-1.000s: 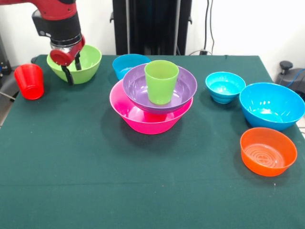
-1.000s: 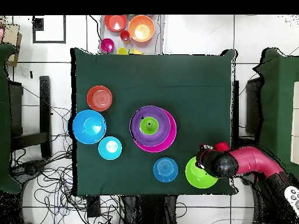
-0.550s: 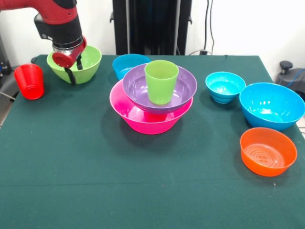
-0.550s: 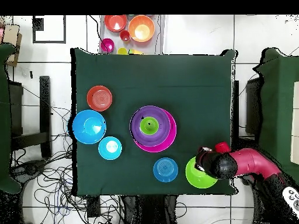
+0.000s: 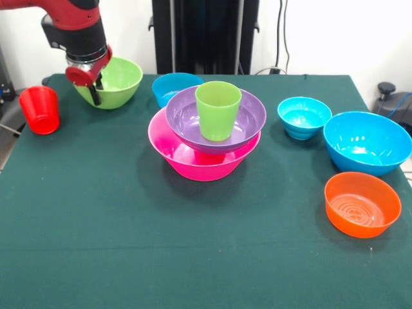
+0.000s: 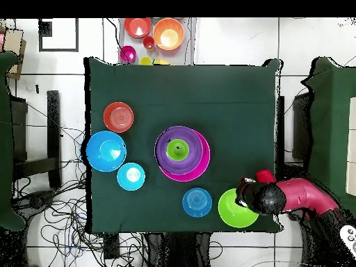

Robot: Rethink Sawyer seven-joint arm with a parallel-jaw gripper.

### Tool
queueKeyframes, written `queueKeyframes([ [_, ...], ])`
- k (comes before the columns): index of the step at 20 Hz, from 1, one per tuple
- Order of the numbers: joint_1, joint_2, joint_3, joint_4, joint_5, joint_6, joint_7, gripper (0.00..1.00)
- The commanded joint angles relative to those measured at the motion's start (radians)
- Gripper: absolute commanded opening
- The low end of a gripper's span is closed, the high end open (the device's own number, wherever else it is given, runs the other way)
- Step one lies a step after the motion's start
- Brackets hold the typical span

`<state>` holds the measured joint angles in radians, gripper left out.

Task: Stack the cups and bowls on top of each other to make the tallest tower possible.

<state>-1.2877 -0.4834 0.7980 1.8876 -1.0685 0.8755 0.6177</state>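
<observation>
The gripper [image 5: 96, 87] is clamped on the near rim of the green bowl [image 5: 114, 82], which tilts slightly, mouth up, at the table's [image 5: 129, 244] far left corner. The tower [image 5: 209, 138] stands upright mid-table: pink bowl [image 5: 199, 161], purple bowl [image 5: 248, 119], green cup [image 5: 217, 109].

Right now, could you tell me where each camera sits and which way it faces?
Front view: across the table from the robot, looking down at the tower from above; the red arm enters top left, its gripper at the lime green bowl.
Overhead view: above the table, looking straight down; the arm enters from lower right, over the lime green bowl.
Both show the tower, the orange bowl and the large blue bowl, turned half round between them.
</observation>
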Motion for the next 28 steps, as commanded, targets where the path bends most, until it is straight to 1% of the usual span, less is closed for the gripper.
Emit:
queueKeyframes([
  [1, 0.049, -0.053, -0.016, 0.056, -0.016, 0.028, -0.197, 0.0],
  [3, 0.058, -0.087, -0.007, 0.09, -0.004, 0.025, -0.164, 0.0],
  [8, 0.086, -0.168, 0.021, 0.151, 0.046, 0.044, -0.124, 0.0],
  [9, 0.082, -0.183, 0.027, 0.155, 0.059, 0.052, -0.134, 0.0],
  [13, 0.097, -0.235, 0.05, 0.175, 0.108, 0.078, -0.14, 0.0],
  [16, 0.117, -0.247, 0.063, 0.17, 0.136, 0.099, -0.161, 0.0],
  [19, 0.112, -0.287, 0.112, 0.179, 0.201, 0.118, -0.205, 0.0],
  [22, 0.125, -0.352, 0.151, 0.186, 0.279, 0.161, -0.203, 0.0],
  [28, 0.163, -0.415, 0.2, 0.159, 0.371, 0.242, -0.199, 0.0],
])
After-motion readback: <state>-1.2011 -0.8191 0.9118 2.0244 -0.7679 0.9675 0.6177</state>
